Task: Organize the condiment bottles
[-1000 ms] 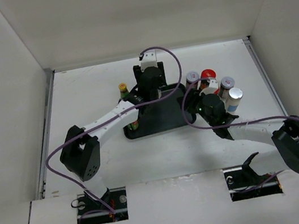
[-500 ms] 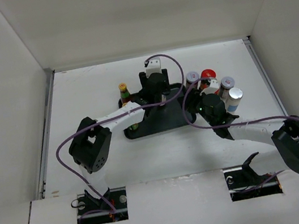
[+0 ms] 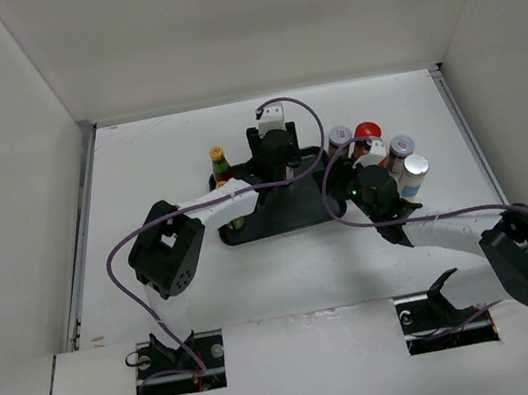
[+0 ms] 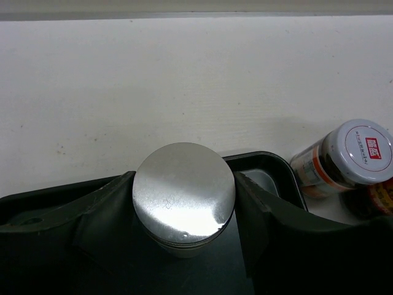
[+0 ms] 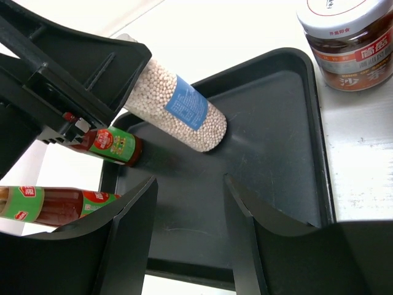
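left arm: the left arm (image 3: 214,204) has its elbow bent low on the left, forearm running across to the tray's far side, wrist tipped nearly level.
left tool: the left tool (image 4: 184,187) is part closed on the pellet jar (image 4: 181,175), one finger on each side just under the silver lid.
pellet jar: leaning in the grip, base down at the tray (image 5: 270,160) floor.
right arm: the right arm (image 3: 452,227) has its elbow out at the near right, forearm angled in to the tray's right end.
right tool: the right tool (image 5: 189,187) is half open and empty, hanging over the tray.
sauce bottles: 2, both at the tray's left end (image 5: 110,144) (image 5: 58,204).
silver-lid jars: 4. One is held; 3 sit on the tabletop (image 3: 163,138) right of the tray (image 3: 339,134) (image 3: 400,146) (image 3: 415,167).
red-lid jar: 1 clear (image 3: 366,130), among the group on the right. Can't make out a second behind the right wrist.
vs 1 s ago: left elbow has swung in toward the tray and the wrist has shifted slightly. Right arm and the right-hand group are unchanged.
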